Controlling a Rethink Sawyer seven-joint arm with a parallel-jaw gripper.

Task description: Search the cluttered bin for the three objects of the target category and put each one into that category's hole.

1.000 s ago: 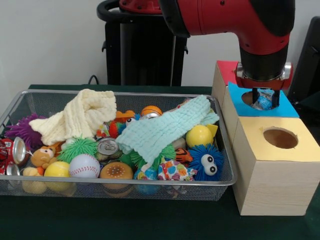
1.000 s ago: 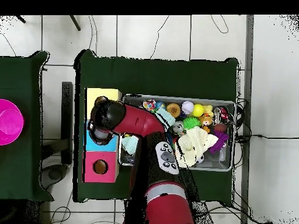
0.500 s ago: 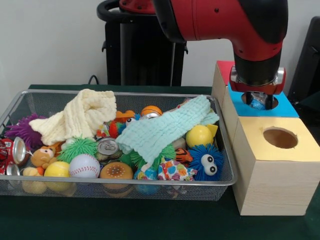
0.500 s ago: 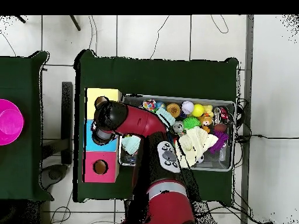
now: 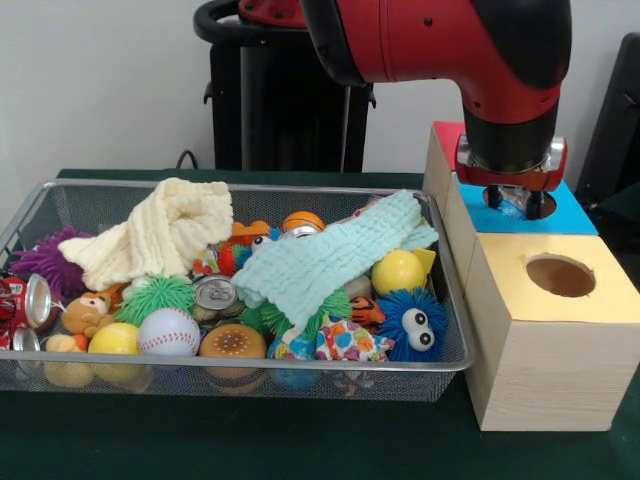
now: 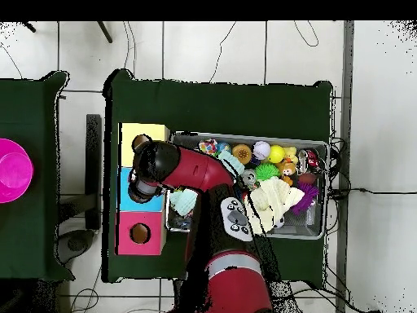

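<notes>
The red and black arm's gripper [image 5: 517,203] is sunk into the round hole of the blue-topped wooden box [image 5: 575,216], with a crinkly blue and white packet [image 5: 510,207] showing at the hole's rim; whether the pincer grips it cannot be told. Beside the 3 boxes, the wire mesh bin [image 5: 60,203] holds balls, cans, toys and 2 knitted cloths.

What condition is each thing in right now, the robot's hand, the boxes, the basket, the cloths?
gripper: lowered into the blue-topped box's hole, jaws visible.
blue-topped box: hole occupied by the gripper, something pale blue inside.
yellow-topped box: hole open, nothing showing in it.
wire basket: full of toys.
mint cloth: draped over toys.
cream cloth: crumpled on the pile.
</notes>
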